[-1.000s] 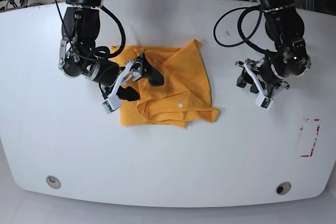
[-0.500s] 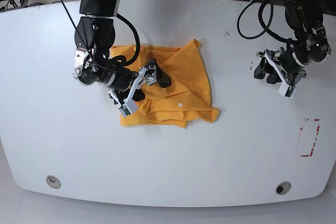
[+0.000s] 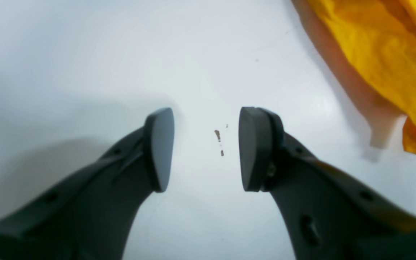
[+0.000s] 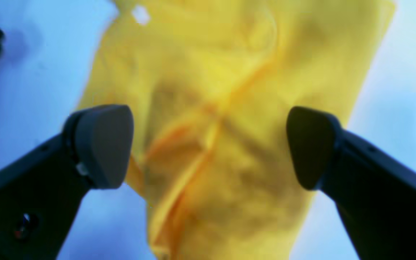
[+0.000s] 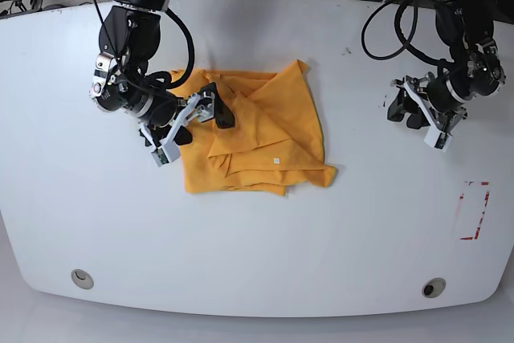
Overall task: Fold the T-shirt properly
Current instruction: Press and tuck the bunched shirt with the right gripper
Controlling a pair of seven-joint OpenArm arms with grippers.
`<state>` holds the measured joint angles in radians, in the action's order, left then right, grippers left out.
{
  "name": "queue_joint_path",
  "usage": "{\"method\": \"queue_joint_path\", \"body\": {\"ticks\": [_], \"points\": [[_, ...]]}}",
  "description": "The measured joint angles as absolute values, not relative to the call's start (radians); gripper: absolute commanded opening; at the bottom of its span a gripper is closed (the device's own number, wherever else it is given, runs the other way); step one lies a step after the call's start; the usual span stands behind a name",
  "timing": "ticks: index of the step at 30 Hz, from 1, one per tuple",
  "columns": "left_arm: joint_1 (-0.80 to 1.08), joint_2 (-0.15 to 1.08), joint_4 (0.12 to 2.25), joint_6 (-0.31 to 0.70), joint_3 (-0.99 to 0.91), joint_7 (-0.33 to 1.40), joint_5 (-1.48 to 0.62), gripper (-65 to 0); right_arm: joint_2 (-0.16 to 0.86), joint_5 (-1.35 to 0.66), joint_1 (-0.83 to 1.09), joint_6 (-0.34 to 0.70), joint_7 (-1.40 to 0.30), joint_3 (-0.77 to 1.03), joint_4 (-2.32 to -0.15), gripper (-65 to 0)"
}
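Note:
The orange-yellow T-shirt point(image 5: 265, 130) lies crumpled and partly folded on the middle of the white table point(image 5: 257, 230). My right gripper point(image 5: 202, 124) hovers open over the shirt's left edge, with nothing held. In the right wrist view its fingers point(image 4: 101, 144) stand wide apart above wrinkled T-shirt cloth point(image 4: 229, 108). My left gripper point(image 5: 404, 112) is off to the right, well apart from the shirt. In the left wrist view the left gripper point(image 3: 204, 148) is open over bare table, and a corner of the T-shirt point(image 3: 381, 47) shows at the upper right.
A red-outlined rectangle point(image 5: 474, 210) is marked on the table at the right. Two round holes point(image 5: 80, 279) point(image 5: 434, 287) sit near the front edge. Small brown specks point(image 3: 218, 135) lie between the left fingers. Cables hang behind both arms.
My right gripper has drawn back a little to the left, over the shirt's left side. The left arm moved right and up a second ago and has since held still.

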<state>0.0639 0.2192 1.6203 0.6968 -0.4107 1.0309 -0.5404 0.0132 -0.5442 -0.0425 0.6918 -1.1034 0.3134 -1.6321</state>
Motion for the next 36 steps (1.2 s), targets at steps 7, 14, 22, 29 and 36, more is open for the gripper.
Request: {"method": "queue_joint_path", "body": {"ticks": [7, 14, 22, 29, 36], "points": [[0.064, 0.219, 1.619, 0.697, -0.41, 1.031, -0.54, -38.2, -0.012, -0.549, -0.065, 0.69, -1.099, 0.282, -1.562, 0.0], [0.064, 0.217, 1.618, 0.697, -0.41, 1.032, -0.54, -38.2, -0.055, -0.554, -0.07, 0.69, -1.102, 0.141, -1.592, 0.0], [0.064, 0.22, 1.618, 0.697, -0.411, 1.031, -0.54, -38.2, -0.086, -0.554, -0.067, 0.689, -1.103, 0.028, -1.642, 0.0], [0.083, 0.22, 1.619, 0.697, -0.415, 1.032, -0.54, -38.2, -0.104, -0.543, -0.068, 0.688, -1.103, -0.095, -1.646, 0.0], [0.072, 0.242, 1.62, 0.697, -0.528, 1.031, -0.546, -38.2, -0.113, -0.555, -0.064, 0.693, -1.1, -0.215, -1.653, 0.0]]}}
